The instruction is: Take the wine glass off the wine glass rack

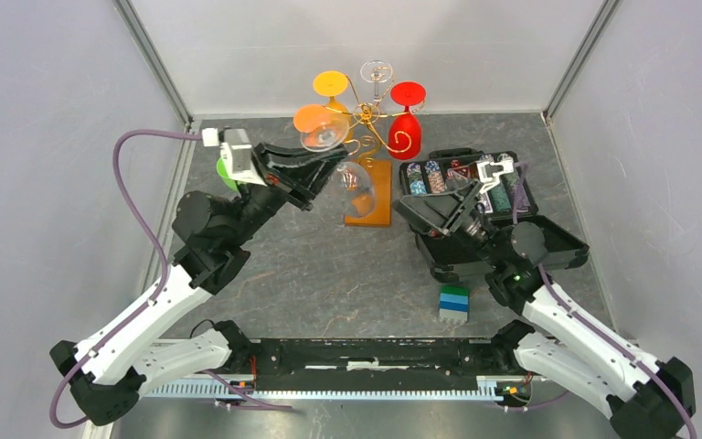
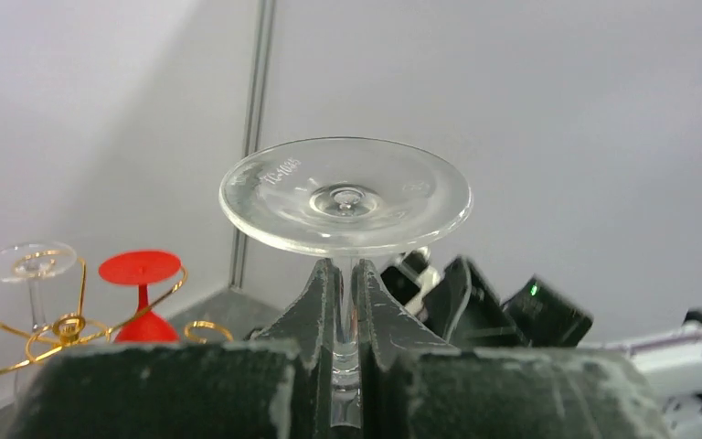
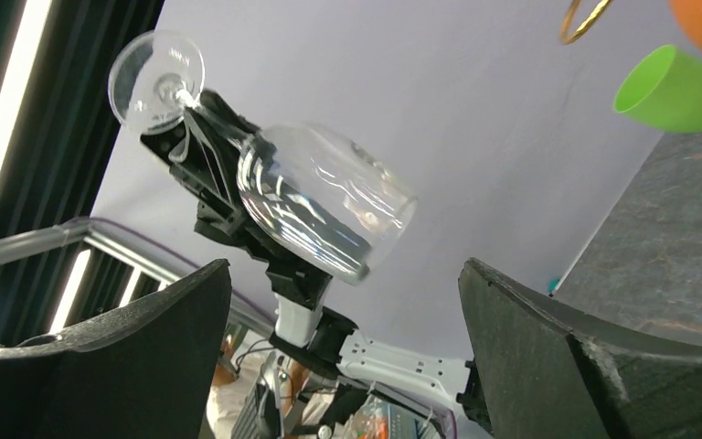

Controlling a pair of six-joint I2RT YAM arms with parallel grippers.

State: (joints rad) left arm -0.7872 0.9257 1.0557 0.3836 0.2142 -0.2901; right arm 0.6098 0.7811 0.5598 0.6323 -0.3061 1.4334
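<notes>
My left gripper (image 1: 331, 169) is shut on the stem of a clear wine glass (image 1: 355, 179), which hangs tilted in the air just in front of the wine glass rack (image 1: 366, 114). In the left wrist view, the round foot of the wine glass (image 2: 345, 197) sits above the closed fingers (image 2: 315, 311). To the right, my right gripper (image 1: 418, 207) is open and empty. From its wrist view, the bowl of the wine glass (image 3: 324, 206) appears above and beyond the wide-apart fingers (image 3: 521, 329).
Two orange glasses (image 1: 312, 119), a red glass (image 1: 406, 128) and a clear glass (image 1: 377, 73) hang on the gold rack, which stands on a wooden base (image 1: 371, 203). A green glass (image 1: 226, 171) stands behind the left arm. An open black case (image 1: 475, 197) and stacked blocks (image 1: 454, 304) lie to the right.
</notes>
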